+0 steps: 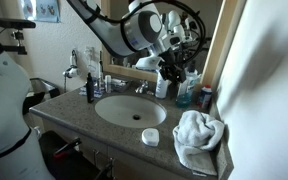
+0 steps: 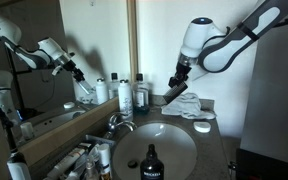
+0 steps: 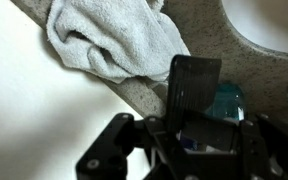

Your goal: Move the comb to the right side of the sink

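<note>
In an exterior view the fingers [image 1: 172, 72] hang over the counter [image 1: 79, 122] at about 1 o'clock from the sink [image 1: 124, 108]. They are dark against dark clutter, so the comb cannot be picked out here and the grip is unreadable. A white towel [image 1: 198, 140] lies at 4 o'clock from the basin, beside a pale surface at the frame's right side.

In an exterior view the fingers [image 2: 177, 84] point down at 12 o'clock from the sink [image 2: 134, 150]. A dark slat, the comb [image 2: 173, 97], sticks out below them, just above the towel [image 2: 191, 106]; its teeth are too small to see.

In the wrist view the fingers [image 3: 167, 128] pinch the comb [image 3: 196, 85] — a flat, near-black rectangle pointing to 12 o'clock, its lower end hidden in the grip. The towel [image 3: 114, 40] lies at 11 o'clock from it, and something teal [image 3: 228, 100] — blurred — peeks out at 3 o'clock.
</note>
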Controlling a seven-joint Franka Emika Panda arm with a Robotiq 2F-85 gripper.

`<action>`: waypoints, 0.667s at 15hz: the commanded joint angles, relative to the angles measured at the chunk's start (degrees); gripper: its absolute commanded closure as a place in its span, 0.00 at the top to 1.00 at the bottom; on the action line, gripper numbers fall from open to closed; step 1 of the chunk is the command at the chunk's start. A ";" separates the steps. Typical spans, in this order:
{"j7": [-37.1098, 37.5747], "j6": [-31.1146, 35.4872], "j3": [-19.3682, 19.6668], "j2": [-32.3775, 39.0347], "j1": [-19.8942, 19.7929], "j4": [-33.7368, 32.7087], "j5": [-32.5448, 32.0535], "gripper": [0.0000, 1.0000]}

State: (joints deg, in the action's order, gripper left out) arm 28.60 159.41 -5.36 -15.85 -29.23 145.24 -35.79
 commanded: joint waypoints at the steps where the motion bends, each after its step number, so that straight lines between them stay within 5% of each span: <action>1: 3.02 -0.35 -1.12 1.37 -1.85 -1.66 -3.16 0.00; 10: 3.06 -0.54 -0.63 8.55 -3.53 -9.30 -9.56 0.00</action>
State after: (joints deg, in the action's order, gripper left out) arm 30.79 159.41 -5.55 -11.15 -31.34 140.54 -41.87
